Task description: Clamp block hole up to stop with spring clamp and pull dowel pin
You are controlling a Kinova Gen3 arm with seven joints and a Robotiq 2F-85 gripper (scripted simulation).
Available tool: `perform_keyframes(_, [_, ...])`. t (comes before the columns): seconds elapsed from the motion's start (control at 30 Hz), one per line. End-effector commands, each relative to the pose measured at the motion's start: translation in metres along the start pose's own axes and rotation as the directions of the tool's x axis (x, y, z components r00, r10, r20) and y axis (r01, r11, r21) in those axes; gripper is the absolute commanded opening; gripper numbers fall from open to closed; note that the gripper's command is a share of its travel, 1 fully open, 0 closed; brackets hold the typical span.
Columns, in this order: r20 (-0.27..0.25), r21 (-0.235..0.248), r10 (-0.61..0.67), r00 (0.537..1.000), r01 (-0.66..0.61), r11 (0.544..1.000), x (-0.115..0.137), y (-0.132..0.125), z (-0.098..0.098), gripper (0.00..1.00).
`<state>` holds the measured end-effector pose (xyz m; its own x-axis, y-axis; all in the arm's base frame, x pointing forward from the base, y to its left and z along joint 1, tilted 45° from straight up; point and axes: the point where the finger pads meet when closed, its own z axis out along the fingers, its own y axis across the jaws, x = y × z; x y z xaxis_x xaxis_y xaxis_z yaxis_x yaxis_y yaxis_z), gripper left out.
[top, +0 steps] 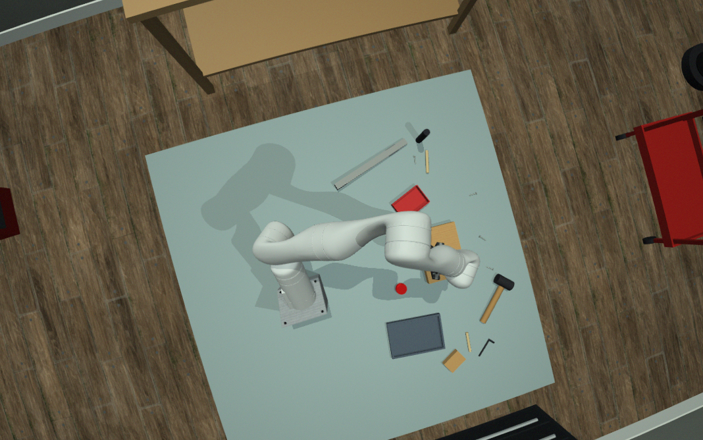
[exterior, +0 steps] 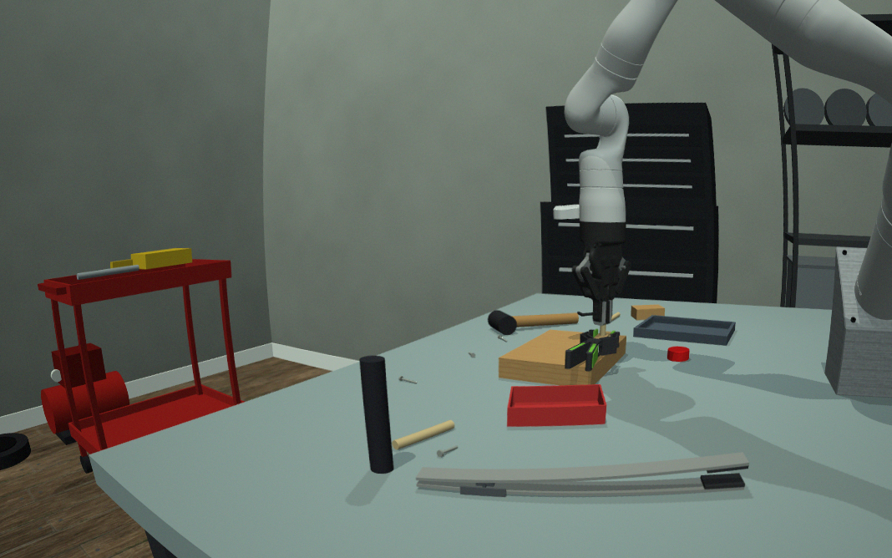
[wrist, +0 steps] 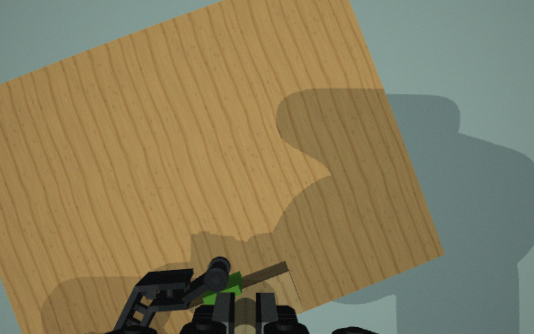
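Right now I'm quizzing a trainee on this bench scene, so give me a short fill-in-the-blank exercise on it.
1. The gripper is shut on the block's ____.
2. The green and black spring clamp sits on the ____ board.
3. The black cylinder stands ____ on the table.
4. The tray nearest the board is ____.

Missing words: pin; wooden; upright; red

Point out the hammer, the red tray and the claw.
hammer (top: 491,303): top view, middle of its wooden handle.
red tray (exterior: 555,413): exterior view, its near outer wall.
claw (exterior: 602,322): exterior view, between its fingertips, closed on the pin.
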<state>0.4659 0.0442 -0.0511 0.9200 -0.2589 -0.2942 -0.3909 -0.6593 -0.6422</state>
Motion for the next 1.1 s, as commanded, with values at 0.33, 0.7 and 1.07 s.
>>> perform_keyframes(0.33, [0.004, 0.001, 0.149, 0.989, -0.149, 0.989, -0.0013, -0.0027, -0.0021, 0.10])
perform_keyframes(0.7, [0.004, 0.000, 0.253, 0.968, -0.253, 0.968, -0.0014, -0.0027, -0.0023, 0.10])
perform_keyframes(1.07, [0.004, 0.000, 0.330, 0.944, -0.330, 0.944, -0.0014, -0.0027, -0.0027, 0.10])
